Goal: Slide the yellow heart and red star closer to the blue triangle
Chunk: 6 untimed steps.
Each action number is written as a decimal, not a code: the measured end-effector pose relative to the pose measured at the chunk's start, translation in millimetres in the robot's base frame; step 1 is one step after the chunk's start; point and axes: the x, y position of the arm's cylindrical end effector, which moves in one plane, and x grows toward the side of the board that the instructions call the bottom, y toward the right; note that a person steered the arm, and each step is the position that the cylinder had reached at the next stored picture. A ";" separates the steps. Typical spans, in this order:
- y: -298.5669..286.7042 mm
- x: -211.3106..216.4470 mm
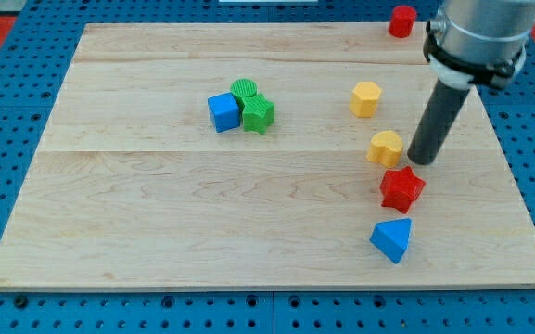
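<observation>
Tip [422, 160], bare rod, grips nothing, just right of yellow heart [386, 147]. Red star [401, 188] below heart; blue triangle [392, 238] lower. Better: circle above heart, push down slowly, centred.

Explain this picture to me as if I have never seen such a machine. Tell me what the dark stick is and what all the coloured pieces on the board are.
This is one camera view onto a wooden board. The grey cylinder at the view's top right is a robot arm ending in a dark rod. It has no hand and holds nothing; it only pushes. My tip sits just right of the yellow heart, above the red star. Below the star lies the blue triangle. Farther up are a yellow hexagon-like block and a red block at the top edge. Left of centre cluster a blue cube and two green blocks.
</observation>
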 end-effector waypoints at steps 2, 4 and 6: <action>-27.0 -19.1; -49.5 -2.7; -50.1 29.6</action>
